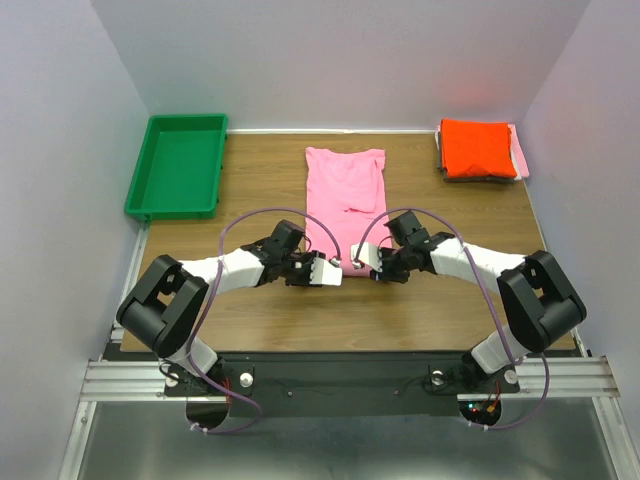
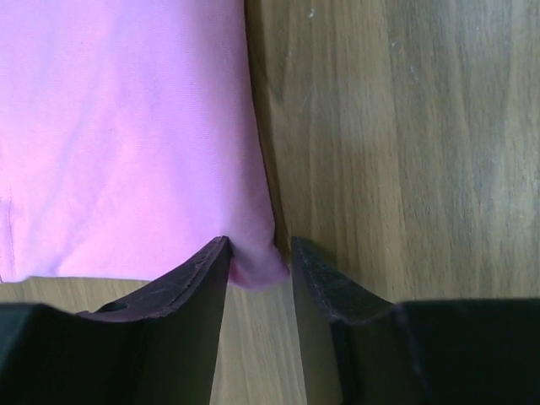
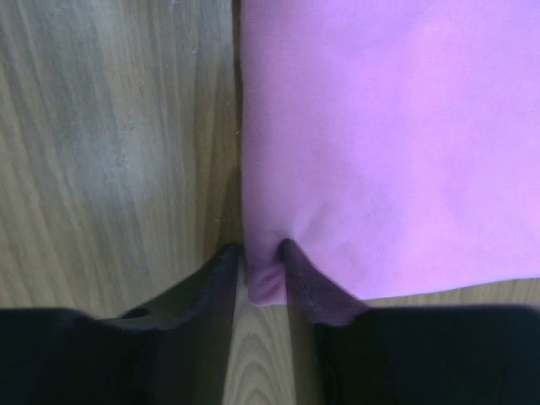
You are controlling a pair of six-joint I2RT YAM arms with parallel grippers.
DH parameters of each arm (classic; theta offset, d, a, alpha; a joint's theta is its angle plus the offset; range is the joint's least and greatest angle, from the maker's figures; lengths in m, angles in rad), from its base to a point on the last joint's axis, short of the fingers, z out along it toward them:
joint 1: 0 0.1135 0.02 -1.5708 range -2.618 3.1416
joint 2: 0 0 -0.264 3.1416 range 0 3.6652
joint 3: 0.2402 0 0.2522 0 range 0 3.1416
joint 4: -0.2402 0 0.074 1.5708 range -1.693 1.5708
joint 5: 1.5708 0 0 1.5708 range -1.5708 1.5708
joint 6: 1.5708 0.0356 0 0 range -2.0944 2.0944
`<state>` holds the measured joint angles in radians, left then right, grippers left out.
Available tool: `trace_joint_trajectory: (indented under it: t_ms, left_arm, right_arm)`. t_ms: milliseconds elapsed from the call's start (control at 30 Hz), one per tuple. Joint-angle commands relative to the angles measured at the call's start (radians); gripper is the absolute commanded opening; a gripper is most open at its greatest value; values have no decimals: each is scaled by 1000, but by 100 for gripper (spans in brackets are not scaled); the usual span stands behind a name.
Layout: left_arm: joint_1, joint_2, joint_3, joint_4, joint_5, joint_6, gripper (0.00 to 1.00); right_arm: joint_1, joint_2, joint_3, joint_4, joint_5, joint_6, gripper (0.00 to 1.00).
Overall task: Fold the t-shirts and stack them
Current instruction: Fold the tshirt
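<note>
The left pincer (image 2: 260, 257) and the right pincer (image 3: 263, 263) are each closing on a near corner of the pink t-shirt (image 1: 345, 190), which stretches toward 12 o'clock over the worktop (image 1: 262, 180).

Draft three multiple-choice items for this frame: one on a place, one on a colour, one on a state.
1. Where does the green tray sit in the top view?
A. at the far left of the table
B. at the far right
C. between the two arms

2. What colour is the top t-shirt folded at the far right?
A. dark blue
B. orange-red
C. white

3. What lies between the fingers of the left hand and the right hand?
A. nothing
B. a tray rim
C. the near corners of the pink t-shirt

Answers:
1 A: the tray lies in the far left corner.
2 B: orange-red cloth shows on top there.
3 C: each wrist view shows a pink corner between the fingers.
</note>
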<state>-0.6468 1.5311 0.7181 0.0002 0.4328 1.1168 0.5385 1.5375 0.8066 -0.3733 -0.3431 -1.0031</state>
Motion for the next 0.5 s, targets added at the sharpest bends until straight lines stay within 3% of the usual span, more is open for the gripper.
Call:
trace_joint_trajectory:
  t_ms: [0,67,100,167,233,467]
  left_arm:
    - [-5,18,-6,18,-16,-5,37]
    - [-5,15,-5,15,-16,-6,28]
    - [-5,8,-2,8,-16,-5,20]
    - [-4,-8,14,1,-16,-6,12]
    - [4,-20,36,-46,-6,-12,1]
    - [70,-77,210,-207,72,-29,0]
  right_arm:
    - [6,52,-21,65,62,-12,27]
    - [6,56,-24,68,76,-11,20]
    - [6,56,-21,68,88,0,10]
    - [6,52,-8,65,104,24,1]
    - [6,36,6,57,124,40,1]
    - [6,-72,179,-99,112,67,0]
